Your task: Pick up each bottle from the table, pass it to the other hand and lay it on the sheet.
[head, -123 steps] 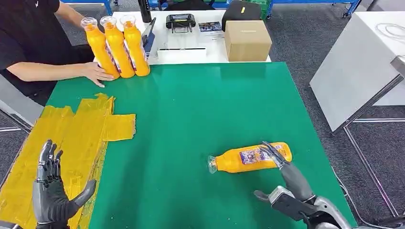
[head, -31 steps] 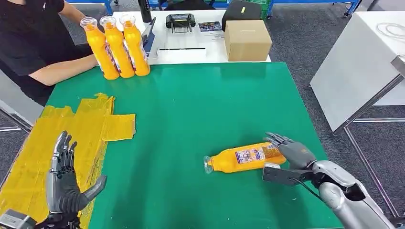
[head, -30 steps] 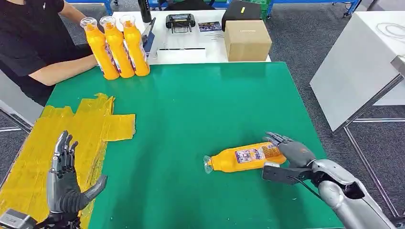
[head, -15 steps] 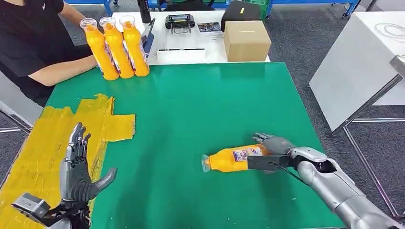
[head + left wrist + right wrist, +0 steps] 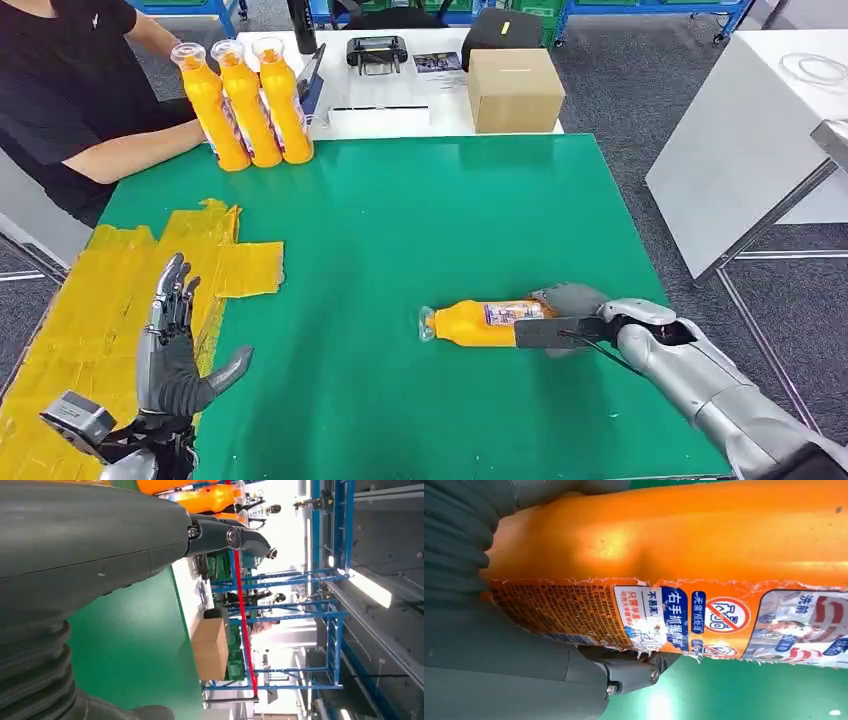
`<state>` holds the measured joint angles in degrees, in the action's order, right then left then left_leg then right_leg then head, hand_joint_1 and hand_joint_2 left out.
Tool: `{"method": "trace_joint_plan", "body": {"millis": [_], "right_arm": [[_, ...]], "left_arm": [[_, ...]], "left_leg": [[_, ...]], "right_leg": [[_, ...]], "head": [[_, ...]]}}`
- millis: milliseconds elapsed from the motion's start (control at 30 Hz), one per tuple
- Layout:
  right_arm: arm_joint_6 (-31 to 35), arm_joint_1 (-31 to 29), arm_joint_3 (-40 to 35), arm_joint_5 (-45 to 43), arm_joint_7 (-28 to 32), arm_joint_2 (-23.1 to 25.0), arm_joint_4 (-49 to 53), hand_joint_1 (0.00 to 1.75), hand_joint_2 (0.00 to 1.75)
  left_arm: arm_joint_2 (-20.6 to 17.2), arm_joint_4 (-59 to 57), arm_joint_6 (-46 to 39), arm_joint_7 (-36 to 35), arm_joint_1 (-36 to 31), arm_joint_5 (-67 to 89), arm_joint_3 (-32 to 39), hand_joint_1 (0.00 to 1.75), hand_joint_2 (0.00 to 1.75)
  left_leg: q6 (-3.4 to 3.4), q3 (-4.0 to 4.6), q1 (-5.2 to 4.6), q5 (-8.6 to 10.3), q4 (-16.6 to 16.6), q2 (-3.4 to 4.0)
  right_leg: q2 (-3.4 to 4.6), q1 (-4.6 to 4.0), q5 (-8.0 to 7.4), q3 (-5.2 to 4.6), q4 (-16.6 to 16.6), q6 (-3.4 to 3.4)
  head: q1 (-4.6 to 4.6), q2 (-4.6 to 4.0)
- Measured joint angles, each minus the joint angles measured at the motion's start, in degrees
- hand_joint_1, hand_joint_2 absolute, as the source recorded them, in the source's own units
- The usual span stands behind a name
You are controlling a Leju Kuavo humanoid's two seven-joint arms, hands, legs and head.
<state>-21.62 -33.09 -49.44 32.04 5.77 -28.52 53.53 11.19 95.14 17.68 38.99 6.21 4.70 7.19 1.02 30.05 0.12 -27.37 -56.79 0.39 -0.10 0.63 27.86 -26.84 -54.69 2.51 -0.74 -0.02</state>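
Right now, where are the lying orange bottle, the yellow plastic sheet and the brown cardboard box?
Lying orange plastic bottle (image 5: 468, 324): head view, on its bare body near the neck.
Yellow plastic sheet (image 5: 110, 290): head view, on its middle.
Brown cardboard box (image 5: 515, 90): head view, on its front face.

green table (image 5: 400, 230) middle open | three upright bottles (image 5: 245, 100) far-left corner

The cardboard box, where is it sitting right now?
In the head view, the cardboard box sits on the white table just beyond the green table's far edge, right of the three standing bottles.
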Motion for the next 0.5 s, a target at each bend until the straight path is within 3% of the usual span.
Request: {"method": "trace_joint_plan", "body": {"millis": [300, 400, 500], "right_arm": [[1.3, -0.4, -0.9, -2.0, -0.2, 0.3, -1.3, 1.75, 1.75], [4.3, 0.3, -0.7, -3.9, -0.4, 1.1, -2.0, 1.75, 1.75], [10.0, 2.7, 1.7, -7.7, 0.2, 3.0, -2.0, 1.75, 1.75]], "left_arm": [[-0.2, -0.2, -0.2, 0.0, -0.2, -0.1, -0.4, 0.0, 1.75], [-0.3, -0.2, -0.1, -0.2, -0.1, -0.4, -0.3, 0.0, 1.75], [-0.3, -0.2, 3.7, -4.7, 0.3, -6.3, -0.3, 0.0, 1.75]], "left_leg": [[0.0, -0.01, 0.01, -0.01, 0.0, 0.0], [0.0, -0.03, 0.02, 0.0, 0.0, 0.09], [0.0, -0.18, 0.04, -0.01, 0.0, 0.15]], "right_leg": [[0.0, -0.01, 0.01, -0.08, 0.0, 0.0], [0.07, -0.03, -0.02, 0.24, 0.0, -0.01], [0.16, -0.07, -0.02, 0.41, 0.0, -0.01]], "head": [[0.0, 0.0], [0.0, 0.0], [0.02, 0.0]]}}
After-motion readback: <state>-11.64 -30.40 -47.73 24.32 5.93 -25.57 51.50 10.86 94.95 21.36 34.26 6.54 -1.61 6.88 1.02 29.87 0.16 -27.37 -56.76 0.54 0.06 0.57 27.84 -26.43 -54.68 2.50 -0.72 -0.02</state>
